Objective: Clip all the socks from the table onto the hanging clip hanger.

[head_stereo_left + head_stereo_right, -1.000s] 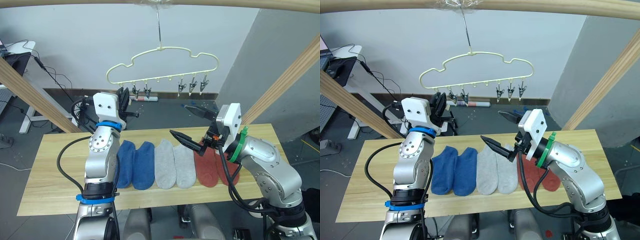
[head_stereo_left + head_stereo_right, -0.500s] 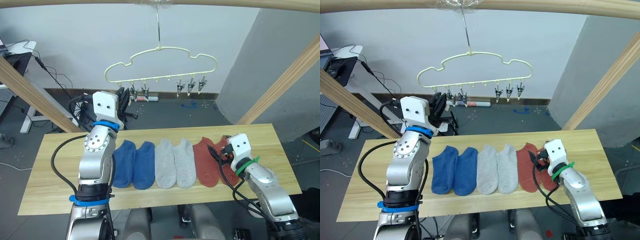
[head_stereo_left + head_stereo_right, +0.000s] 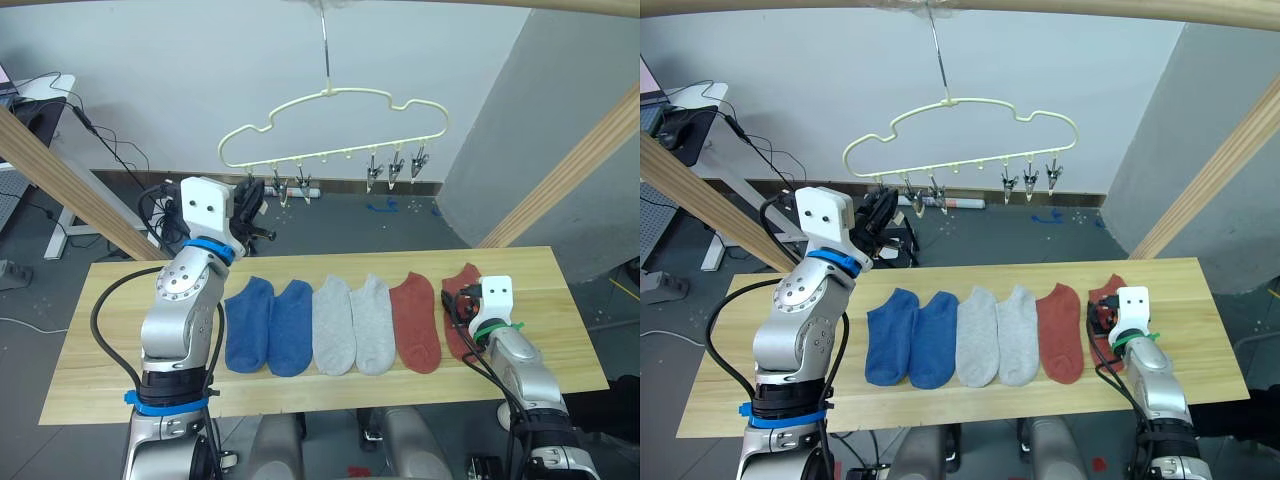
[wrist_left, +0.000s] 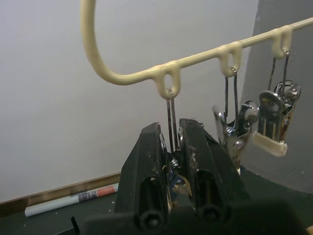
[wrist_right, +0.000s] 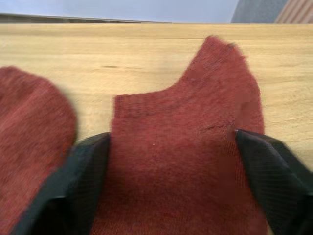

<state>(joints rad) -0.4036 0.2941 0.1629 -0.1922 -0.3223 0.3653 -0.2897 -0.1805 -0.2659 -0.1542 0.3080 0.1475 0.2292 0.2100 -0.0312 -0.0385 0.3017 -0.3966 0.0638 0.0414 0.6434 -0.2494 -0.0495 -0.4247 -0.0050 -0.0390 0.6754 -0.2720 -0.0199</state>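
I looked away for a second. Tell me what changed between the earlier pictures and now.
The right gripper dropped from raised above the socks down to the table, its open fingers now straddling the outermost rust red sock. Nothing lifted yet. The left gripper stays shut on the end clip of the clip hanger; all six socks still lie in their row.

bench (image 3: 970, 400) carrying six socks in a row: two blue (image 3: 908, 337), two grey (image 3: 997, 334), two rust red | right gripper (image 3: 1103, 322) down on the outermost red sock (image 3: 1106, 296) | left gripper (image 3: 880, 210) raised by the leftmost clip of the pale yellow clip hanger (image 3: 962, 135), hooked on the wooden rail (image 3: 940, 6)
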